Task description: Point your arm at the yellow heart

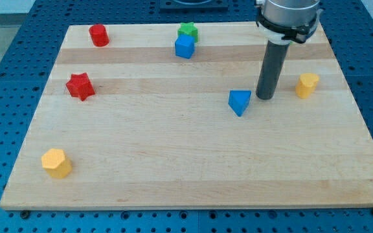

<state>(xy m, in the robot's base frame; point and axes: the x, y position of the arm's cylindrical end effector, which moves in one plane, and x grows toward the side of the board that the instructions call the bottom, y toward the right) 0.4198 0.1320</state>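
One yellow heart — upright, stubby.

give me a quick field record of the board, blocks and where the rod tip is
surface: pale wooden board on a blue perforated table
tip: my tip, touching no block
nearest blocks: blue triangular block just to the view's left of the tip; small yellow block to its right, shape unclear
far yellow: yellow hexagonal block, bottom left
red blocks: red star block at left; red cylinder-like block top left
top centre: green star block touching blue cube block
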